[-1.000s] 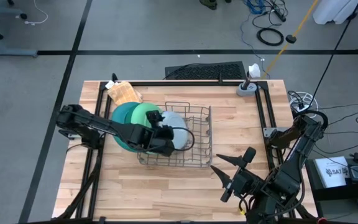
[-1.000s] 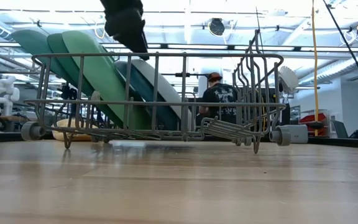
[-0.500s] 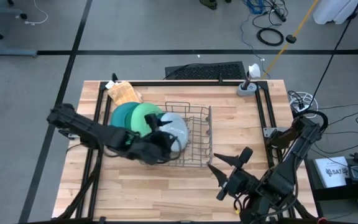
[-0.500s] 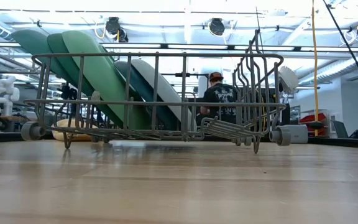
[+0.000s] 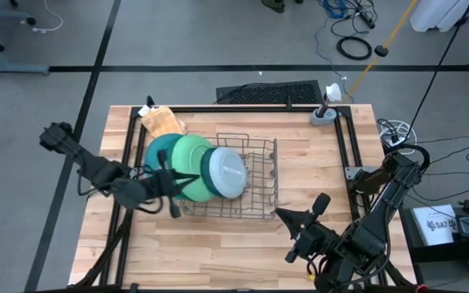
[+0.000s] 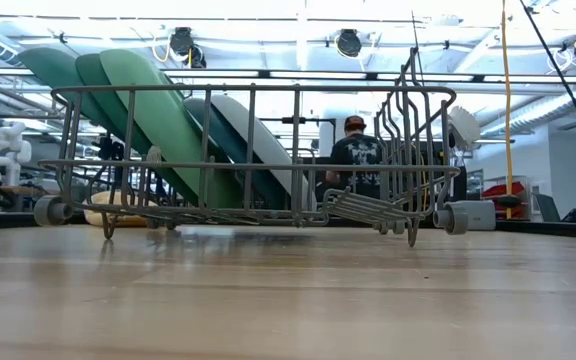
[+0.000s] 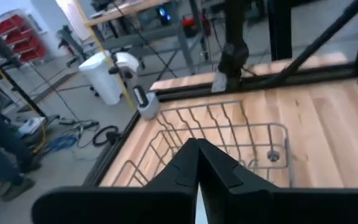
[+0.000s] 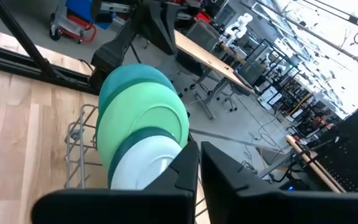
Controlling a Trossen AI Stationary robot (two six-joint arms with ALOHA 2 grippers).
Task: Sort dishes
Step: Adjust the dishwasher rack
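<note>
High view: five plates lean stacked in the wire rack at frame centre. Rigid, smooth, likely slippery; pinch an exposed upper rim. Left gripper and right gripper both have fingers pressed together, empty.

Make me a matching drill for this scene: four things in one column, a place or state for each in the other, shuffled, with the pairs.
Column one:
1. pale blue-grey plate
2. wire rack
3. left gripper
4. right gripper

Column two:
A. shut, by the rack's near left corner
B. holds the leaning plates
C. frontmost of the stacked plates
D. shut, beside the rack's near right corner

Pairs: 1-C, 2-B, 3-A, 4-D
</note>
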